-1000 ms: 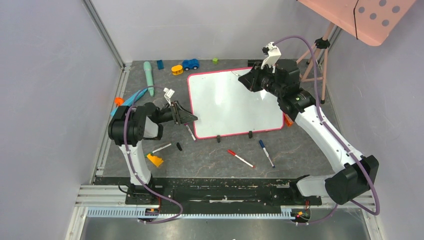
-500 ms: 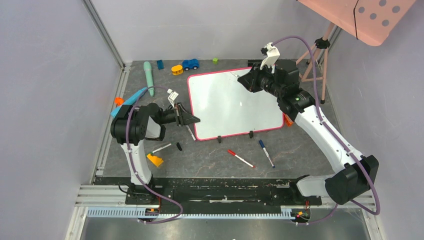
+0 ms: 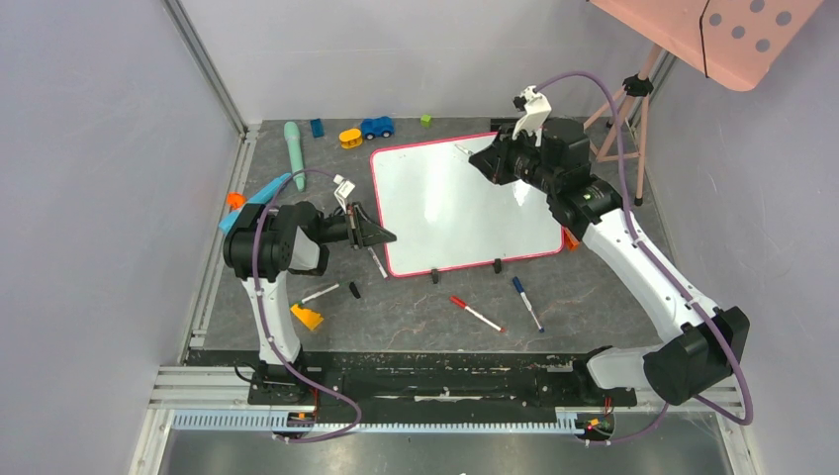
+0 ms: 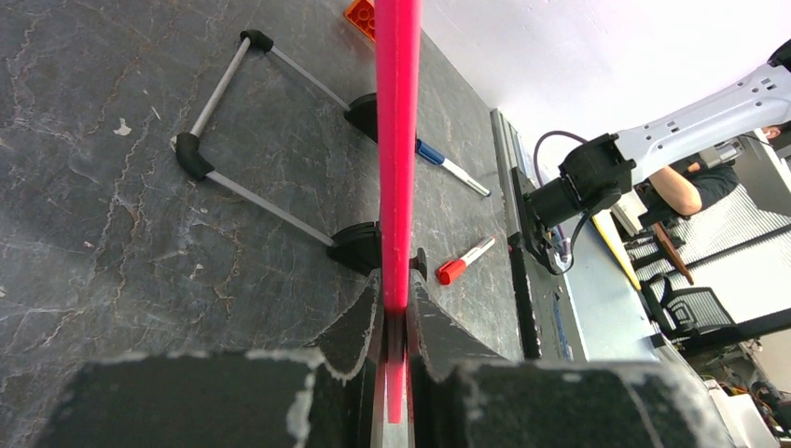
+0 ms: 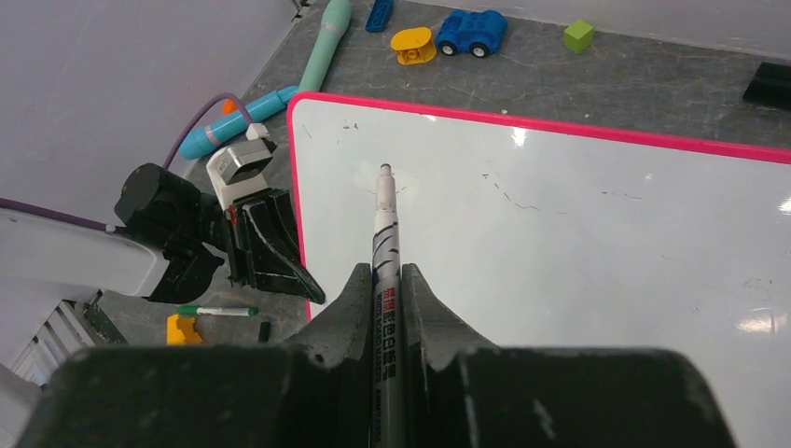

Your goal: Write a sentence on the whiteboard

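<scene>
The whiteboard (image 3: 460,203) with its pink-red frame stands tilted in the middle. Its face shows only faint specks and no written sentence (image 5: 560,233). My left gripper (image 3: 381,236) is shut on the board's left frame edge (image 4: 398,140), with one jaw on each side of it (image 4: 396,299). My right gripper (image 3: 490,158) is shut on a grey whiteboard marker (image 5: 385,243). The marker's tip (image 5: 383,170) points at the far left part of the board. I cannot tell whether the tip touches the board.
A red marker (image 3: 476,314), a blue marker (image 3: 527,303), a green marker (image 3: 319,293) and a yellow brick (image 3: 307,317) lie in front of the board. A teal tool (image 3: 294,153) and a toy car (image 3: 377,127) lie far left. A tripod (image 3: 628,109) stands right.
My left gripper has closed on the board's left edge. My right gripper with the marker has shifted slightly left.
</scene>
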Motion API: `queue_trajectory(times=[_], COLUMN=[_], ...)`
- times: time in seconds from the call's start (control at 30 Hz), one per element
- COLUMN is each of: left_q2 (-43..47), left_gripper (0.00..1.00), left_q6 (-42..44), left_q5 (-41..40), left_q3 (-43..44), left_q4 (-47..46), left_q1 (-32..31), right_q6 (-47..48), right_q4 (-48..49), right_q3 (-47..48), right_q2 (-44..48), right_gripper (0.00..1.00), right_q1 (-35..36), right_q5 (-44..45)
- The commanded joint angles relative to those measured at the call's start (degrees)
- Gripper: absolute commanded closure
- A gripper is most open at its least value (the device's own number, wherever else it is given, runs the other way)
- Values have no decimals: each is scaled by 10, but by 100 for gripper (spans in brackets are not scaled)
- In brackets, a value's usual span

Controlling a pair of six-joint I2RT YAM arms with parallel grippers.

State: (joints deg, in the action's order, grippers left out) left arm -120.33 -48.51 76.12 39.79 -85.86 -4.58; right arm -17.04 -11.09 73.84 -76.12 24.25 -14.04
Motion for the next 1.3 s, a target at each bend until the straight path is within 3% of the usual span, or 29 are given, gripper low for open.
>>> queue_trajectory(times=[0.0, 0.17, 0.4, 0.6, 0.7, 0.77, 1.03, 1.13, 1.27], left_q2=[-14, -14, -15, -12, -9, -8, -8, -8, -10], left_gripper=[98, 98, 98, 98, 98, 98, 98, 98, 98], left_q6=[17, 18, 14, 22, 27, 28, 27, 26, 21], left_q5=[18, 19, 20, 17, 16, 16, 16, 16, 15], left_q3=[6, 11, 16, 7, 2, 0, 0, -2, -2], left_q4=[-33, -33, -34, -33, -33, -33, -33, -34, -33], left_q1=[-5, -5, -5, -4, -5, -4, -4, -5, -4], right_q6=[23, 45, 69, 65, 40, -5, 58, 82, 99], right_q4=[0, -55, -175, -214, -230, -275, -225, -231, -251], right_q3=[8, 56, 161, 222, 239, 263, 193, 199, 233], right_q2=[7, -8, -71, -107, -105, -103, -65, -76, -104], right_gripper=[100, 100, 100, 100, 100, 100, 100, 100, 100], right_q1=[11, 43, 112, 162, 188, 217, 221, 222, 237], right_q5=[9, 45, 175, 251, 335, 482, 359, 299, 289])
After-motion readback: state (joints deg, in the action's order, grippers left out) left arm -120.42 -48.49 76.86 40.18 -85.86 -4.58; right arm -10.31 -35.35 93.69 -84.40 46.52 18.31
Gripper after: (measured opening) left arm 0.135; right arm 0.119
